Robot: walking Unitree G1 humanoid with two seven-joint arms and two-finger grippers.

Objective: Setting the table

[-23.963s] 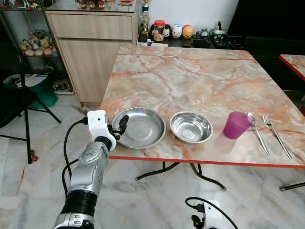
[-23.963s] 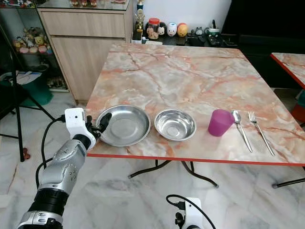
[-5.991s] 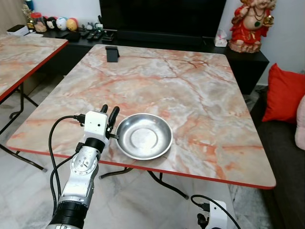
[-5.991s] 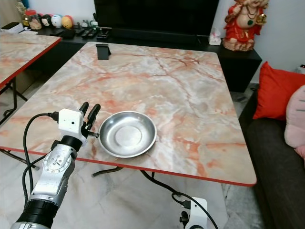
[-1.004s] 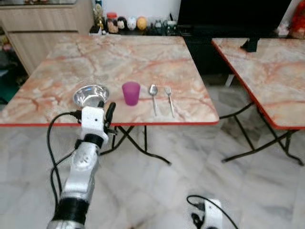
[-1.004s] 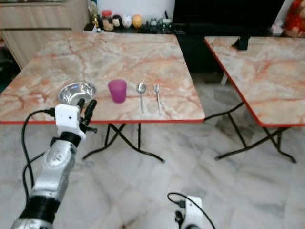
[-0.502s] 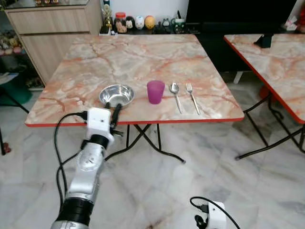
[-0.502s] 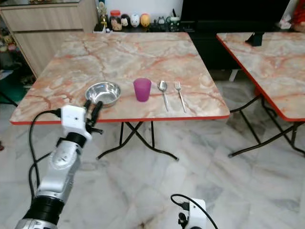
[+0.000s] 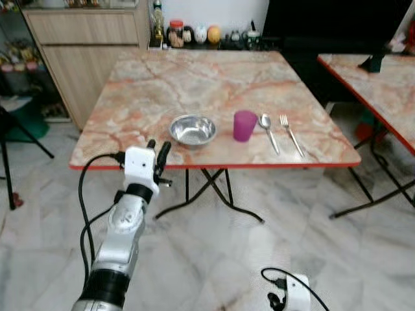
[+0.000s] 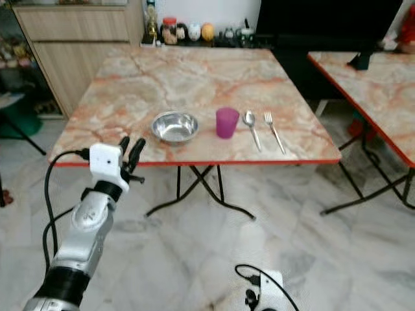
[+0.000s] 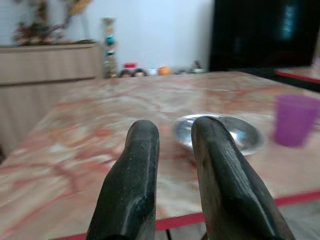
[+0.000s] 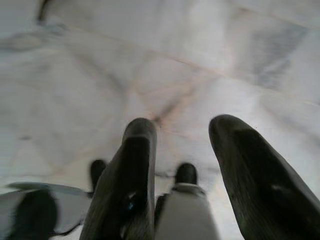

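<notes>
Raised in front of the near edge of the marble-patterned table (image 9: 162, 78), the left gripper (image 9: 157, 154) holds nothing, its two black fingers (image 11: 135, 165) parted by a narrow gap and aimed at the tabletop. It hangs short of the red edge, well apart from the dishes, which suggests the robot is approaching for the next piece. Just beyond it sits the steel bowl (image 9: 192, 129), the nearest item and probably the next to be carried. Right of the bowl stands the purple cup (image 9: 244, 125), then a spoon (image 9: 267, 129) and a fork (image 9: 290, 132) lying side by side, all lined up near the front edge within easy reach. Low over the marble floor (image 12: 165, 75), the right gripper (image 12: 180, 150) hangs idle, fingers spread and empty.
</notes>
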